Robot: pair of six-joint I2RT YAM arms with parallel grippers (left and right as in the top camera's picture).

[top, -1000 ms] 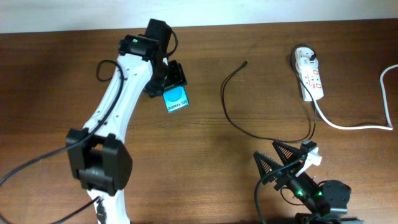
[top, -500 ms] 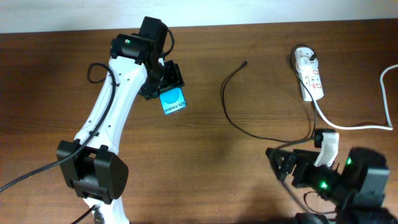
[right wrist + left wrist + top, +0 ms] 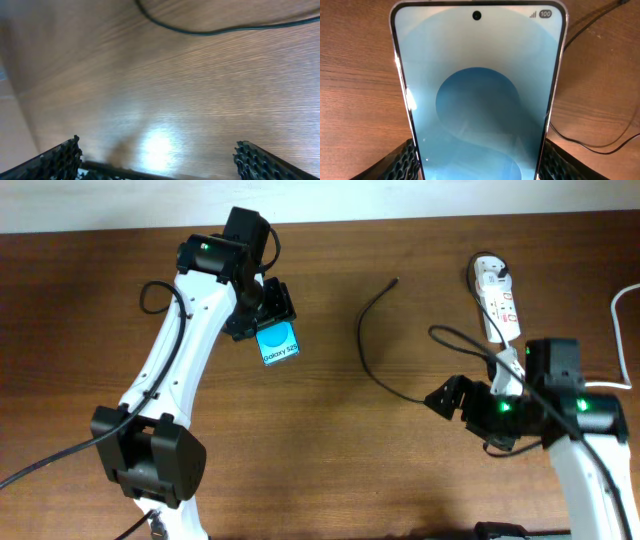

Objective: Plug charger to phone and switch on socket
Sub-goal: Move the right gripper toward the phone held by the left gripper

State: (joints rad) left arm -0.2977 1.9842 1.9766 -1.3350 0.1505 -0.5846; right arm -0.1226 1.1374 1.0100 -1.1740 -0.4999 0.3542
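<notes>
My left gripper [image 3: 266, 317] is shut on the phone [image 3: 281, 344], gripping its two long sides near the middle. In the left wrist view the phone [image 3: 477, 90] fills the frame with its cyan-blue screen, between my black fingers [image 3: 402, 161]. The charger [image 3: 362, 340] lies as a thin black cable on the table, its free tip [image 3: 396, 280] pointing to the back. It curves rightward to a dark plug in the white socket [image 3: 503, 305]. My right gripper [image 3: 447, 398] stands open just right of the cable's lower bend, and in the right wrist view the cable [image 3: 200, 33] crosses ahead of the open gripper [image 3: 160, 160].
A thick white cord [image 3: 570, 384] runs from the socket to the right edge. The brown wooden table [image 3: 330, 450] ends at a pale wall along the back. My right arm's own black cable [image 3: 470, 345] loops above its wrist.
My right arm has swung up from the table's front edge toward the charger cable's lower bend, jaws still wide. The left arm shifted slightly left a second ago, then held still with the phone.
</notes>
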